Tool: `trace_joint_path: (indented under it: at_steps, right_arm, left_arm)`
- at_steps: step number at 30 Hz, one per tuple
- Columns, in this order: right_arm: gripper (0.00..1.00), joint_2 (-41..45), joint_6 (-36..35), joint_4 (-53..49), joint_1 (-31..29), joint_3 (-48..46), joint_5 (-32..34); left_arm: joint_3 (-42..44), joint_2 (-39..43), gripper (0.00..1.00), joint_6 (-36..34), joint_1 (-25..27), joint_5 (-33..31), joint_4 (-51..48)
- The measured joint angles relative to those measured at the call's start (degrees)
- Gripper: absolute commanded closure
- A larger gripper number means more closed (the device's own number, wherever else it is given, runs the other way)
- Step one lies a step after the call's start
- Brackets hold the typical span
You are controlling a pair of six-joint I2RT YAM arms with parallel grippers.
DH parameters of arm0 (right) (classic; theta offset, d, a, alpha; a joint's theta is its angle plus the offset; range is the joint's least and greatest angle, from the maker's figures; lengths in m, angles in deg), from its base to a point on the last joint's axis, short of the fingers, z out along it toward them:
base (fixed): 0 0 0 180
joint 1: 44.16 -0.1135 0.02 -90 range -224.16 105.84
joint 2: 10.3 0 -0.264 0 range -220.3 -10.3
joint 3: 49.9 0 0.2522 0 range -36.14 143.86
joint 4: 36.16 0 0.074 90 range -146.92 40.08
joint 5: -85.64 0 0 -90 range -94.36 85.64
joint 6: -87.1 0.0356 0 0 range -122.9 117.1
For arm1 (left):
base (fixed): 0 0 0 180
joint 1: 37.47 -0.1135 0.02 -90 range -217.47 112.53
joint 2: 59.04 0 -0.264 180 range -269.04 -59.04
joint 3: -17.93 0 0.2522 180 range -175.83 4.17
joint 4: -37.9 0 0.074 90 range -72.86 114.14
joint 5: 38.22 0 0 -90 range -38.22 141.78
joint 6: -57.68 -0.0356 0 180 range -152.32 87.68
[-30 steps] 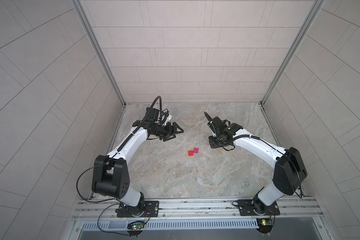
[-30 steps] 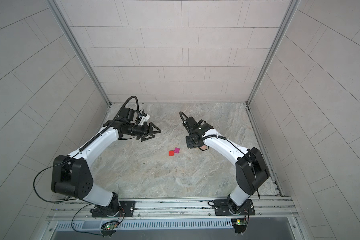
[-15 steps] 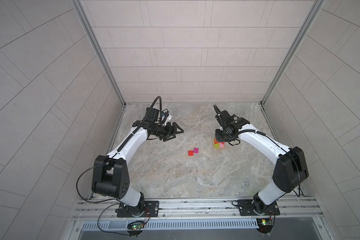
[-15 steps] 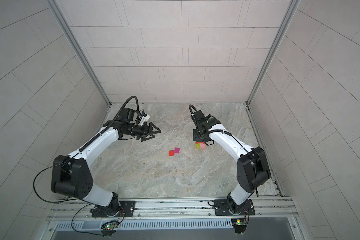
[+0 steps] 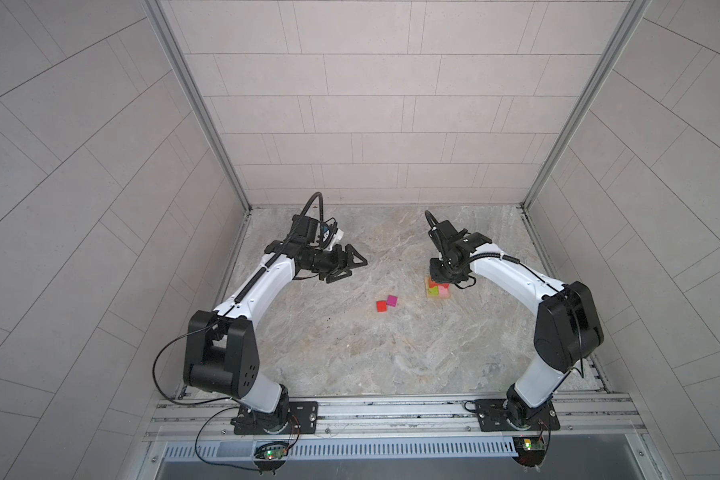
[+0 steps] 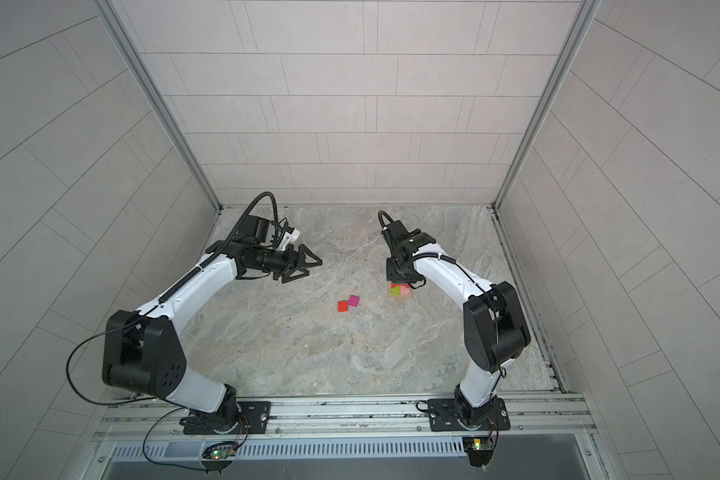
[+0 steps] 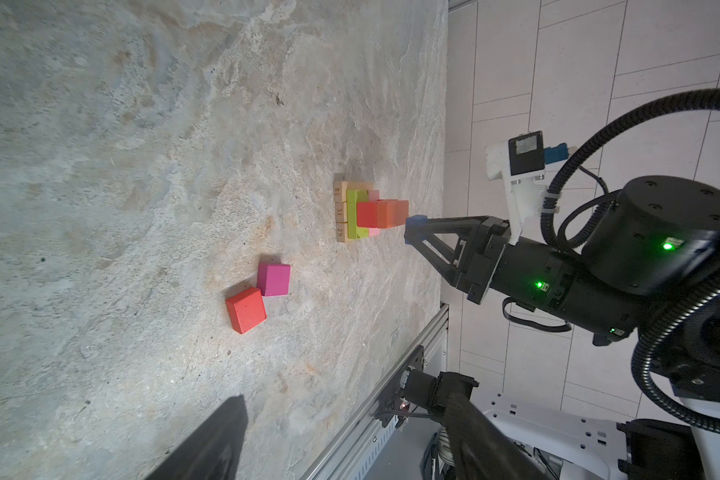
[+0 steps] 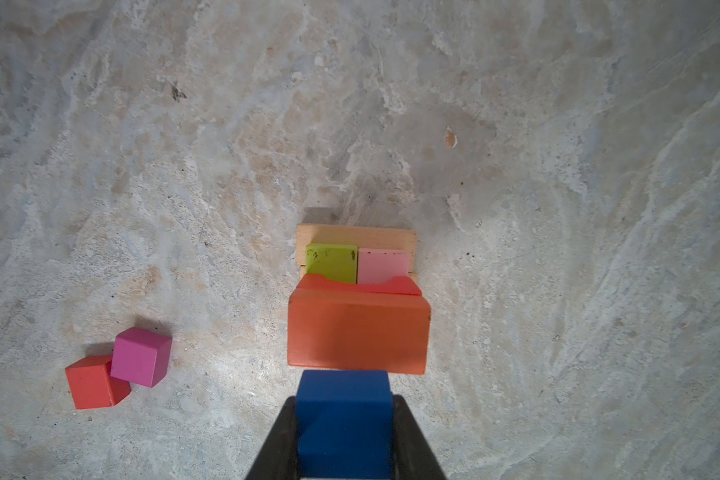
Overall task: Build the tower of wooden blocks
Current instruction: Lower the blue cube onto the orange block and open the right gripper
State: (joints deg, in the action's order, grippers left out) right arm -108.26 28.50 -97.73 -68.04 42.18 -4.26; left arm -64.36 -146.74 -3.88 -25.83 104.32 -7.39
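While right hand (image 8: 344,419) grips blue cube (image 8: 344,395) over orange oblong (image 8: 358,332), left hand (image 5: 359,267) spread empty, red cube (image 8: 92,382) touching magenta cube (image 8: 140,355).

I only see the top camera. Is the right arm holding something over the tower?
Observer: Yes. The right wrist view shows a blue cube pinched in the fingers of the right gripper.
Kid: What's under it?
Observer: The orange oblong, the highest block of the tower. In the left wrist view the cube sits right at its top; touching or not, I can't tell.
Kid: And the bottom?
Observer: Three tan bars side by side, with 85, 31 and 29 printed on their ends.
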Motion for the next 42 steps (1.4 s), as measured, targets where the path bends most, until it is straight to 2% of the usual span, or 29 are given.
trace_joint_path:
  at_steps: [42]
  right_arm:
    - [0.78, -2.4, 0.3, 4.0, 1.4, 0.0, -0.7]
  left_arm:
    - [0.0, 0.0, 0.18, 0.0, -0.4, 0.2, 0.0]
